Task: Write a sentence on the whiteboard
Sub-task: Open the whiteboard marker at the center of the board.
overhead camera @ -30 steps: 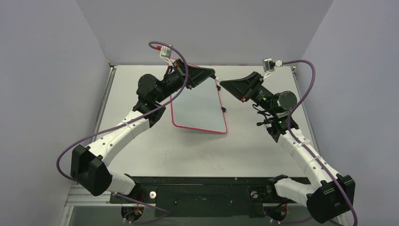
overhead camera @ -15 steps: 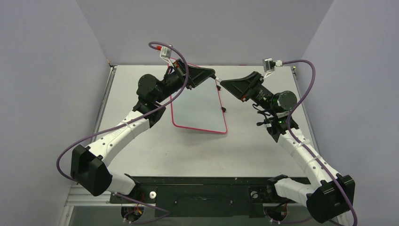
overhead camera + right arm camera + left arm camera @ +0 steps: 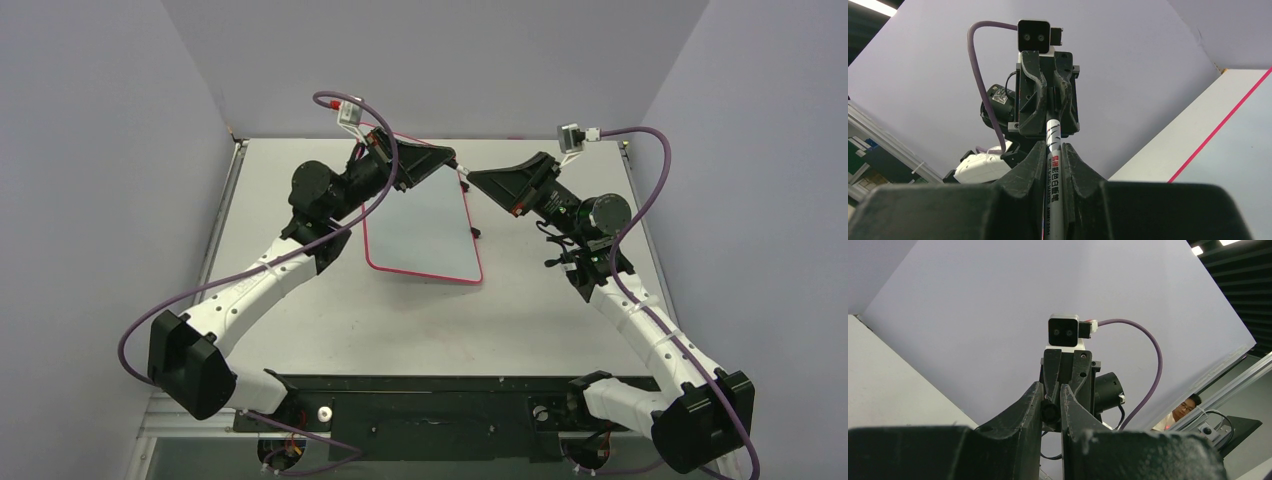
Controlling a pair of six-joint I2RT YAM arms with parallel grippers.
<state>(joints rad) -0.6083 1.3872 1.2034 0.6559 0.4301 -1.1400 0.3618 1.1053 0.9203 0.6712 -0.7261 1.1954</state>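
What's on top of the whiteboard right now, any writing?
The whiteboard shows no writing where visible. Above its far right corner the left gripper and right gripper hold a marker between them. The left arm covers the far left part.

White marker (image 3: 1054, 175) in right gripper (image 3: 1053, 146), far end in left gripper (image 3: 1049, 117), whiteboard (image 3: 1238, 175) at right

Top view high behind arm bases (image 3: 600, 395), looking down over whole worktop (image 3: 400, 320); wrist views close, angled up along own fingers (image 3: 1028, 412), facing each other's wrist camera (image 3: 1063, 331).
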